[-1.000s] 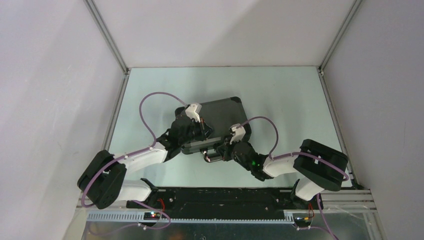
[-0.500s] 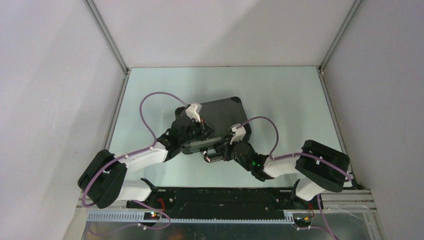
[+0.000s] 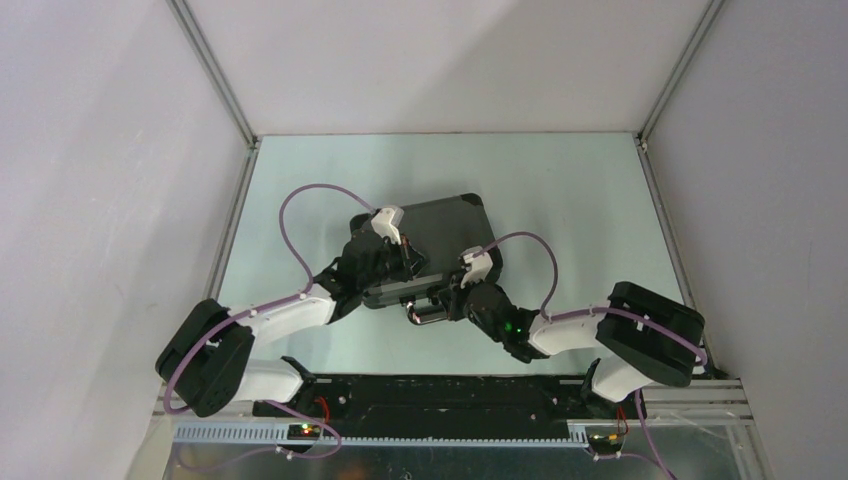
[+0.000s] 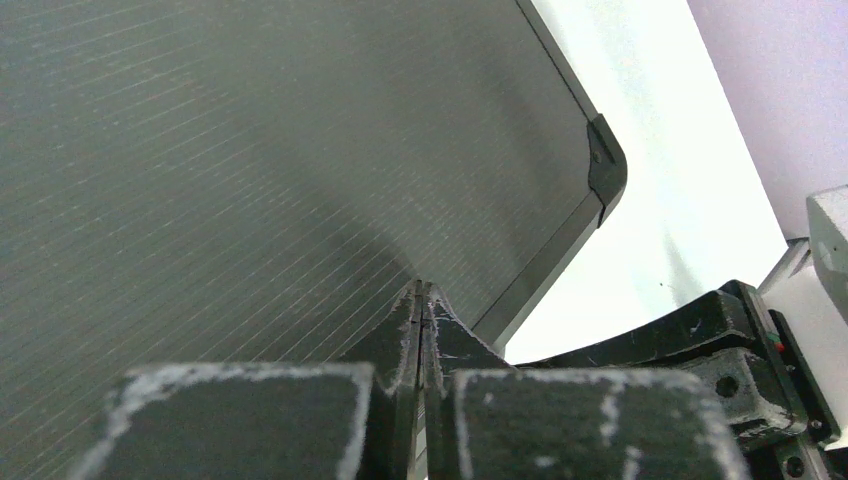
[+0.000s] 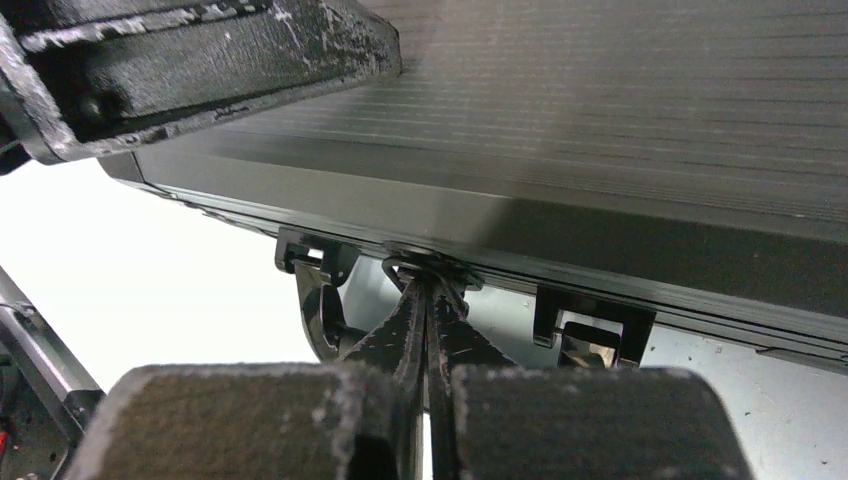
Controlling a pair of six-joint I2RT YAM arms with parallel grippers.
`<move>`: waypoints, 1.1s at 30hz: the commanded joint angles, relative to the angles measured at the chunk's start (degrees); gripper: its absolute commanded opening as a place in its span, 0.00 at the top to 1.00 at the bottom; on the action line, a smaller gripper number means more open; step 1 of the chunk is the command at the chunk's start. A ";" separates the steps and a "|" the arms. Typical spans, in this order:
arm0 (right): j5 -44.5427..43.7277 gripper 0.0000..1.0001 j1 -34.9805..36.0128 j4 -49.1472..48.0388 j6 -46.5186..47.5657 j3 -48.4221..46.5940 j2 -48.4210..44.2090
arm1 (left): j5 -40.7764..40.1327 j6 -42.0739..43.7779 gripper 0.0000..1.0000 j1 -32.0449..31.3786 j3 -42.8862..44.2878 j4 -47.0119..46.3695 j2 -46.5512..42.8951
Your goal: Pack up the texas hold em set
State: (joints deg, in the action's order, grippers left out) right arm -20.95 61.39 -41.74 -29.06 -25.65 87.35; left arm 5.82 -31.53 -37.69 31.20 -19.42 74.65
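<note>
The texas hold em set shows only as its black ribbed hard case, lid down, in the middle of the table. Whatever is inside is hidden. My left gripper is shut, with its tips resting on the ribbed lid near the middle of its front edge. My right gripper is also shut, its tips against a small loop on the case's front edge. The loop sits between the curved handle end and a latch. In the top view the left gripper is over the lid and the right one is at the case's near edge.
The pale green table is walled by white panels on three sides. The arms' black base rail runs along the near edge. Purple cables loop above both wrists. The left gripper's body hangs just above the right one.
The right arm's elbow has shifted very slightly to the right. Both grippers and the case stay where they were.
</note>
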 commanded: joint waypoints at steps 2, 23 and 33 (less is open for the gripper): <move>-5.28 1.00 -0.72 -5.74 1.70 -3.44 -3.03 | -0.03 1.62 1.00 0.08 -2.99 14.59 3.44; -8.99 1.00 3.44 3.76 -0.12 -0.73 -9.43 | 0.16 1.96 1.00 0.15 -2.76 14.42 4.53; -6.66 1.00 5.27 3.06 -6.40 3.74 -9.35 | 0.61 1.35 1.00 0.09 -3.92 13.18 5.11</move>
State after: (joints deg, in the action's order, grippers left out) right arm -27.00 65.36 -37.54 -32.36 -22.76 77.43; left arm 6.68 -31.53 -37.67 31.33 -20.95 75.79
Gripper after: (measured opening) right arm 0.005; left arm 0.003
